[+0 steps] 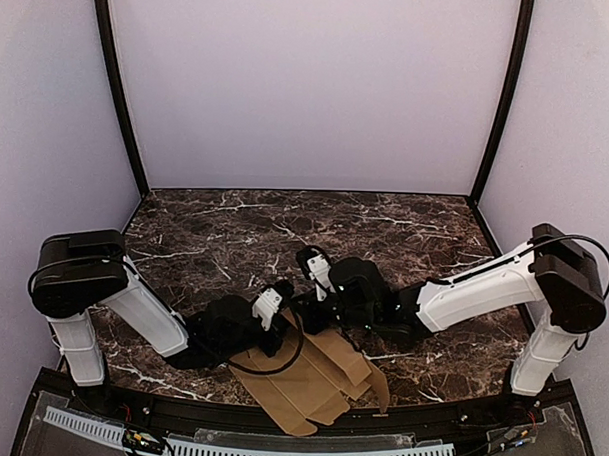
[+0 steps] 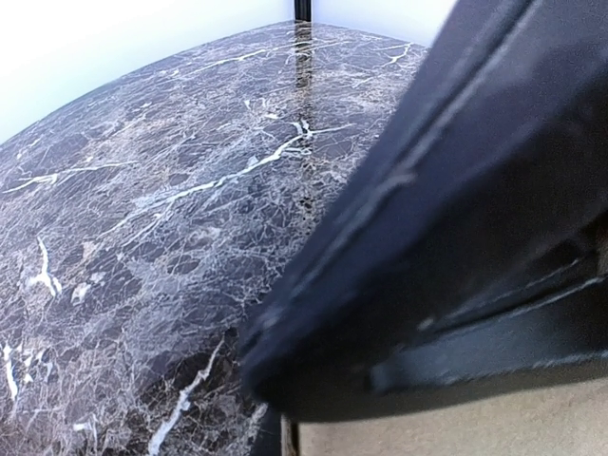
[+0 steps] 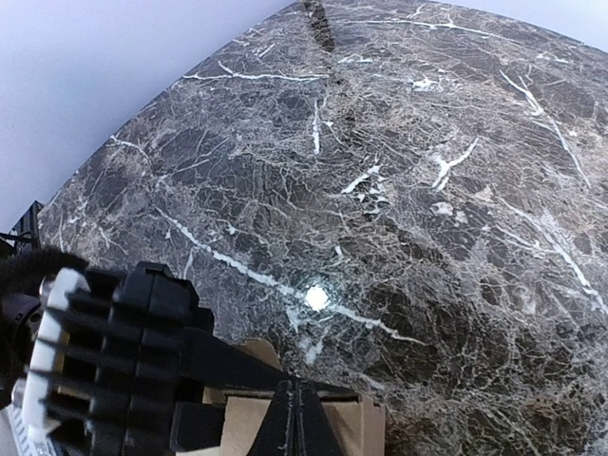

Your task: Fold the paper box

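When looking from above, find the paper box [image 1: 314, 388] as a mostly flat brown die-cut sheet on the marble table [image 1: 235, 226], spread out from both pairs of jaws toward the arm bases. Reaches with its near corner over the table's near rim. Meets the left gripper [image 1: 286, 325] and the right gripper [image 1: 322, 314] only along its far edge, with the two sets of tips close together there, almost touching each other.

Seems to lie with its long axis across the jaws, left to right and a little skewed, with the flaps fanning out rightward and toward the bases. Already partly folded up at the far right, as far as visible.

Left jaws: closed. Offers in the left wrist view only a strip of cardboard just beneath a blurred black finger [image 2: 446, 237], so cannot tell whether pinching the edge or only pressing down on it. Right jaws: closed to a sharp point in the right wrist view, with cardboard directly under and beside the tips; again cannot tell if holding anything.

Judging from this, lies about equally near to both arms, the left tips over the left part of the far edge and the right tips more over the middle. Probably calls next for raising or creasing the far panel back toward the bases, which depends on this edge staying right under the tips.
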`<state>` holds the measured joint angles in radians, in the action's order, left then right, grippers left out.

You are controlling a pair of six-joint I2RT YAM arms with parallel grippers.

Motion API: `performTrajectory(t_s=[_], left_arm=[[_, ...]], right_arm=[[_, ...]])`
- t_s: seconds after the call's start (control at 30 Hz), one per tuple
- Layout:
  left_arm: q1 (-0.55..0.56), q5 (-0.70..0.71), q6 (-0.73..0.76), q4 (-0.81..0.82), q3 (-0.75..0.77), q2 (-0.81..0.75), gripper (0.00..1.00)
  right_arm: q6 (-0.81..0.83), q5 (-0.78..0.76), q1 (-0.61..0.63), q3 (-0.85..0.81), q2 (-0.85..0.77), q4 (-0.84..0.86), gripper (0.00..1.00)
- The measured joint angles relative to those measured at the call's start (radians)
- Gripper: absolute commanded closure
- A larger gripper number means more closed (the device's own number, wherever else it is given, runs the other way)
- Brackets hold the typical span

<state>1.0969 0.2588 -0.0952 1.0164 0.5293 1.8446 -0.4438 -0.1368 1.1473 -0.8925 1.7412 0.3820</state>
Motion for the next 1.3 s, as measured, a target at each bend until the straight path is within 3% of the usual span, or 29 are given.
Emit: performTrajectory(t_s=[0.33, 0.63, 0.77, 0.93, 1.3], left_arm=[[0.000, 0.101, -0.039, -0.001, -0.008, -0.002, 0.99], [0.000, 0.143, -0.059, -0.010, -0.008, -0.003, 0.99], [0.000, 0.160, -0.069, -0.019, -0.008, -0.005, 0.91], [0.000, 0.173, -0.081, -0.046, -0.005, -0.006, 0.99], [0.001, 0.296, -0.121, -0.119, 0.005, -0.029, 0.99]], right_arm=[[-0.007, -0.017, 0.008, 0.035, -0.113, -0.074, 0.98], [-0.024, -0.018, 0.029, 0.036, -0.061, -0.076, 1.00], [-0.034, -0.021, 0.031, 0.037, -0.047, -0.039, 1.00], [-0.037, -0.026, 0.031, 0.040, -0.050, -0.040, 1.00], [0.002, -0.108, 0.032, 0.093, -0.259, -0.166, 0.78]])
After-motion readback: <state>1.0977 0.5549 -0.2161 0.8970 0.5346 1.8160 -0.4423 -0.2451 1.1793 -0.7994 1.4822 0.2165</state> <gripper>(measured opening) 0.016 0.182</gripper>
